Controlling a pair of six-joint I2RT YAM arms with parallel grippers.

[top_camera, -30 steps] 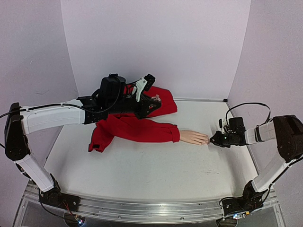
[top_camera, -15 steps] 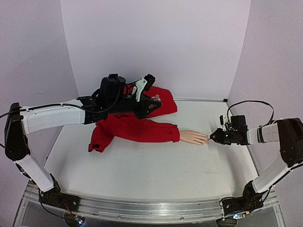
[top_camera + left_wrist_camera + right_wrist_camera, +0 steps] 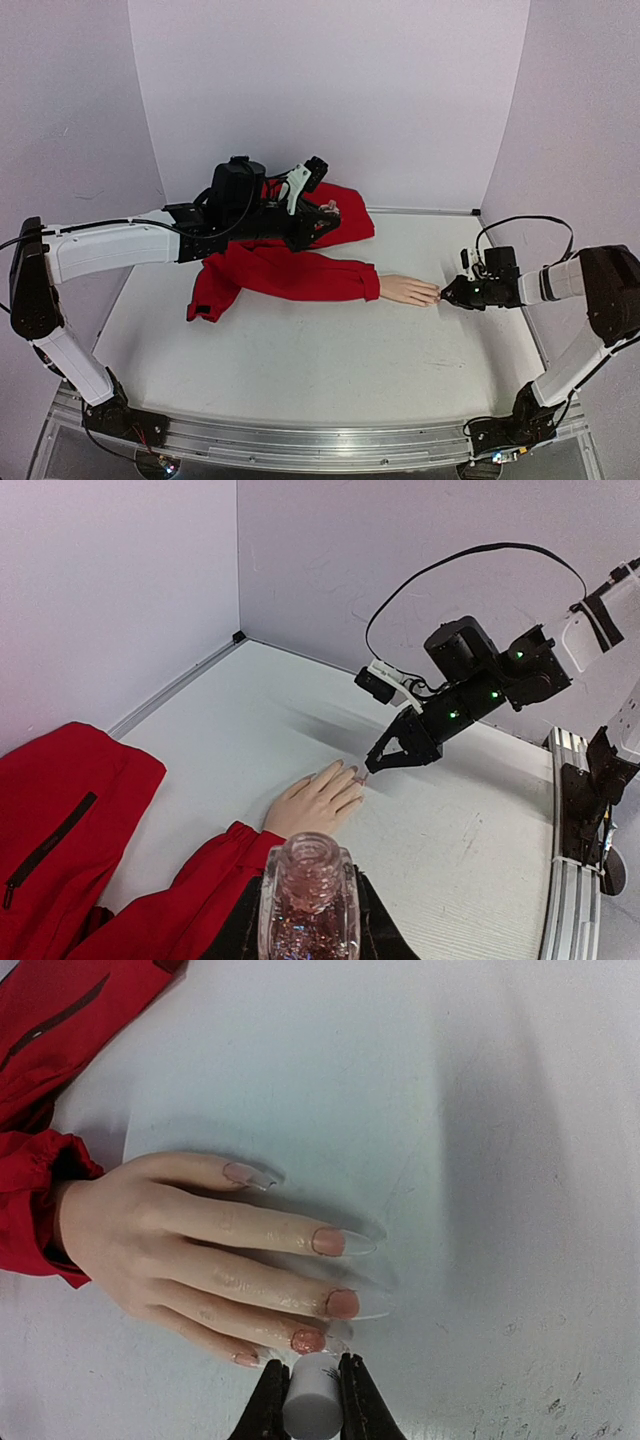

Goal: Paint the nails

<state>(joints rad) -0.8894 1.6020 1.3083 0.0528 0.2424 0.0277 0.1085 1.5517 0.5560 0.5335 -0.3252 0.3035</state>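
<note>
Right wrist view showed the right claw [image 3: 312,1365] clamped on a white brush cap [image 3: 310,1408] just beside the nails [image 3: 342,1304] of the mannequin hand [image 3: 170,1230], which lay palm-down on the counter [image 3: 480,1110]. The left claw [image 3: 308,920] gripped the open polish bottle [image 3: 306,880]. Strokes should probably run lightly from cuticle to tip, keeping off the skin.

Top view looks down from high at the near edge over the whole tabletop [image 3: 300,360]. Left wrist faces across it, farther off; right wrist hangs close above the mannequin hand [image 3: 180,1240], apparently shared by all three.
</note>
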